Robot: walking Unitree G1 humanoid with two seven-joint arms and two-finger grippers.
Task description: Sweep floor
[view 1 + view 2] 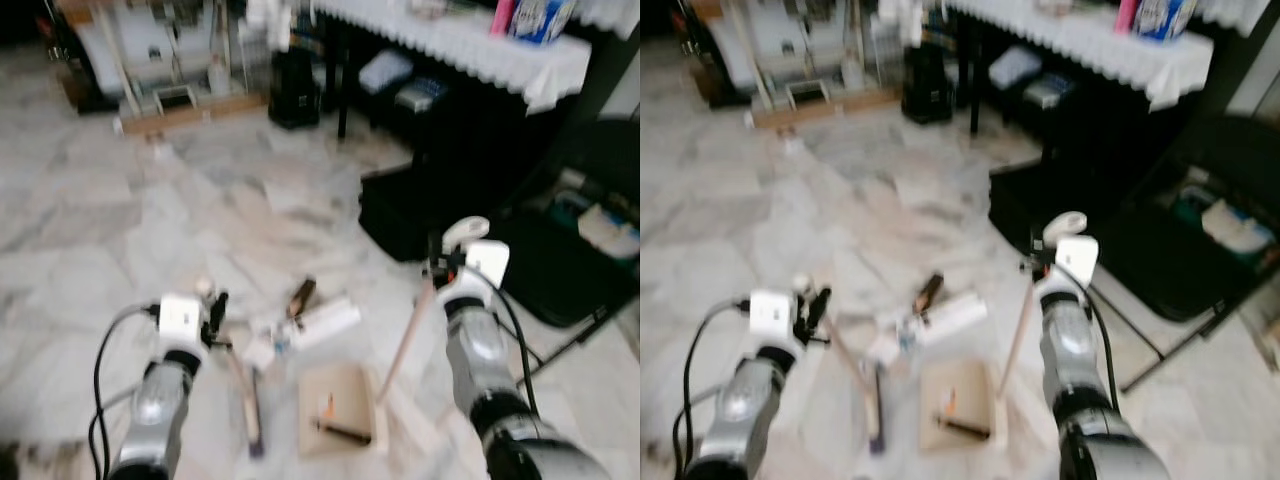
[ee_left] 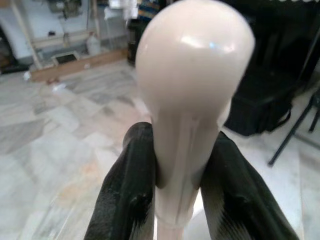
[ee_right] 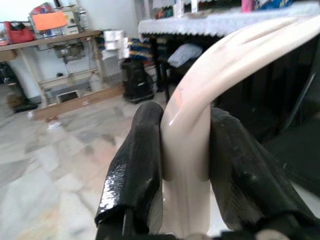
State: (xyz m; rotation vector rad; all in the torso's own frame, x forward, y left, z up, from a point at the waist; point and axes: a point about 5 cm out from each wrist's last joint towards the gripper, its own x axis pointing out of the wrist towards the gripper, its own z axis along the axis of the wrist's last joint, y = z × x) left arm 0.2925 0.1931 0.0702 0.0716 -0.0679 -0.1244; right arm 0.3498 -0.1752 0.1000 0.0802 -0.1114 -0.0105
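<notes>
My left gripper is shut on the cream, round-ended broom handle. The stick slants down to a dark brush head on the marble floor. My right gripper is shut on the curved cream dustpan handle. Its pole runs down to the tan dustpan resting flat between my arms. A dark pen-like piece and an orange scrap lie in the pan. Just beyond it lie a brown bottle and white paper litter.
A black bag sits on the floor ahead to the right, below a table with a white lace cloth. A black folding frame with items stands at the right. A wooden rack and a black bin are at the back.
</notes>
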